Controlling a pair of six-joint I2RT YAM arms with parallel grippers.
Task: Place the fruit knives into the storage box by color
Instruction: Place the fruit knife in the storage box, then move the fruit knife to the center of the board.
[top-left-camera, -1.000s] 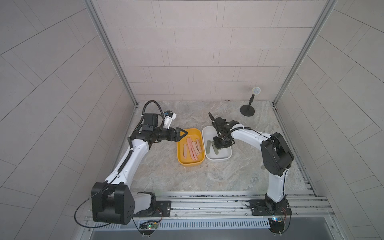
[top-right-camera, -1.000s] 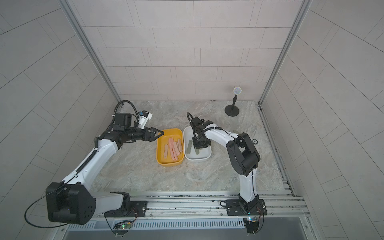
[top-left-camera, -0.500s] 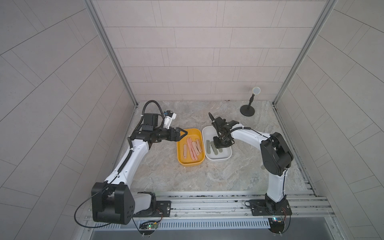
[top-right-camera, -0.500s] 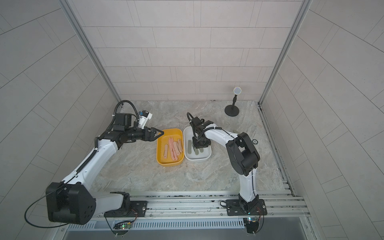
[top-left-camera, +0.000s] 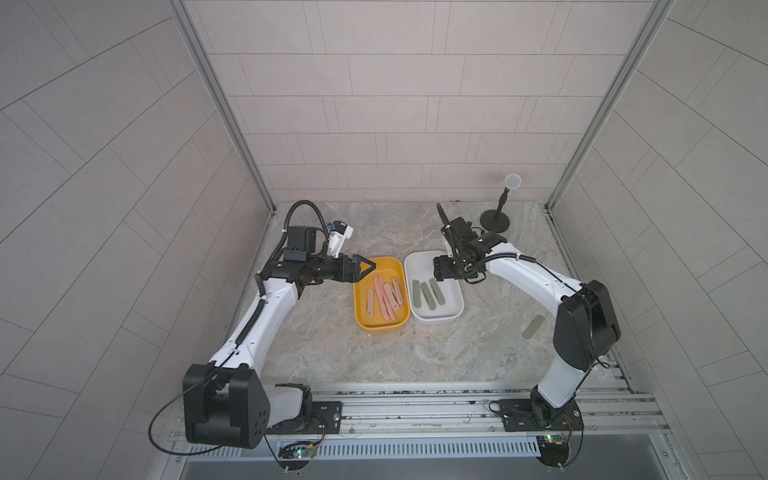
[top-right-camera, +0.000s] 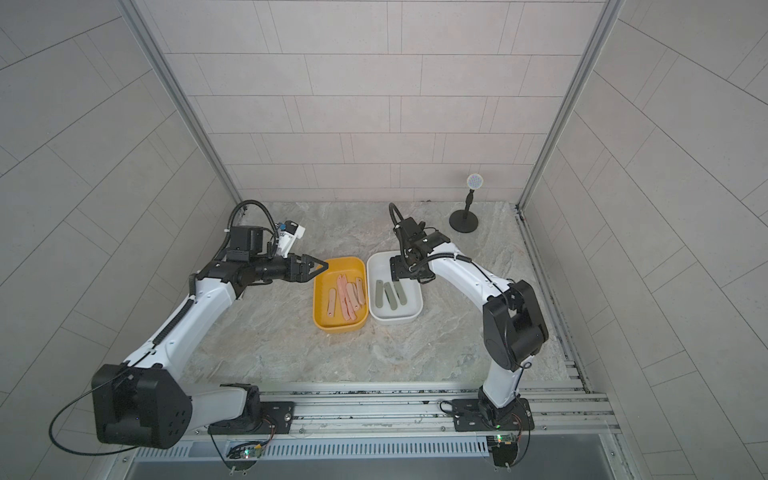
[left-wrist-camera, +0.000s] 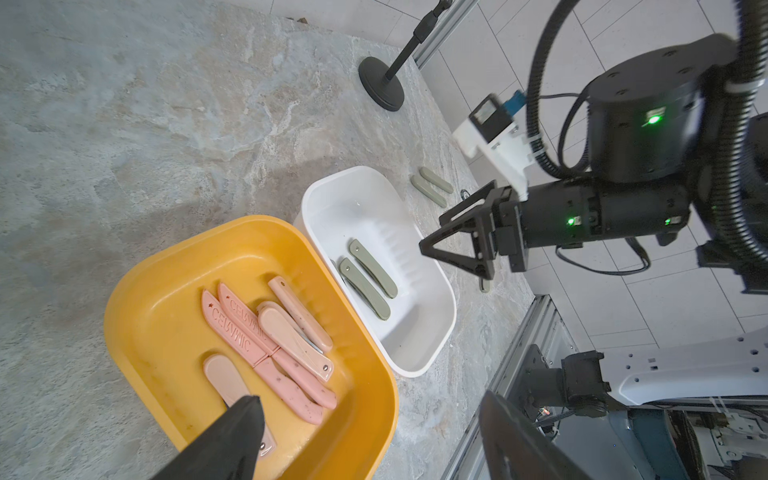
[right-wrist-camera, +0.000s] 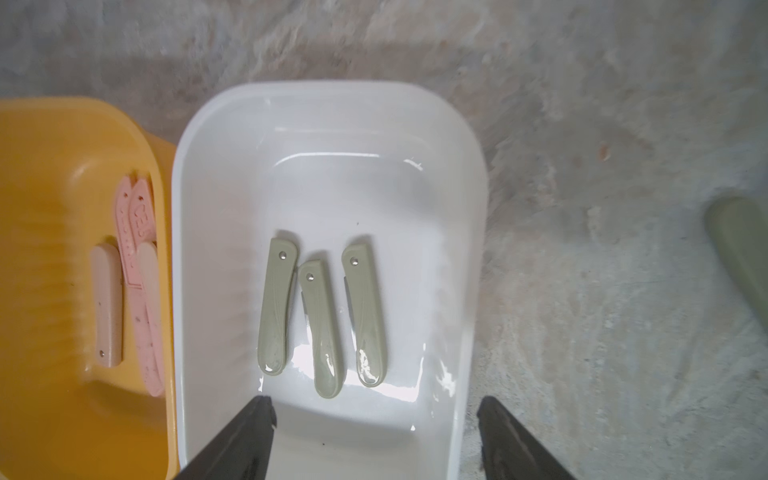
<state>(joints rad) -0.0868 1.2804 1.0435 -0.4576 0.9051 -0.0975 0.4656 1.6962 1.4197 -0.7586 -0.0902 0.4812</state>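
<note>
Two storage boxes are seen touching side by side at the centre of both top views, on the marbled table (top-left-camera: 332, 357): a yellow box (top-left-camera: 380, 328) on the left and a white box (top-left-camera: 436, 326) on the right. Several pink knives (top-left-camera: 386, 297) are piled lengthwise in the yellow box, some salmon and long, some paler and short, a few overlapping. Three grey-green knives (right-wrist-camera: 322, 332) are laid flat in the white box, nearly parallel and close together. A loose grey-green knife (top-left-camera: 533, 327) is left on the bare table at the right of a top view, beside the right arm's elbow – in the left wrist view two such knives are shown lying side by side beyond the white box. The right gripper (right-wrist-camera: 376, 409) is held above the upper end of the white box, its fingers spread wide with nothing between them. The left gripper (top-left-camera: 365, 268) is poised over the upper-left corner of the yellow box – likewise spread and empty. A black stand (top-left-camera: 494, 220) is placed on the table at the upper right.
</note>
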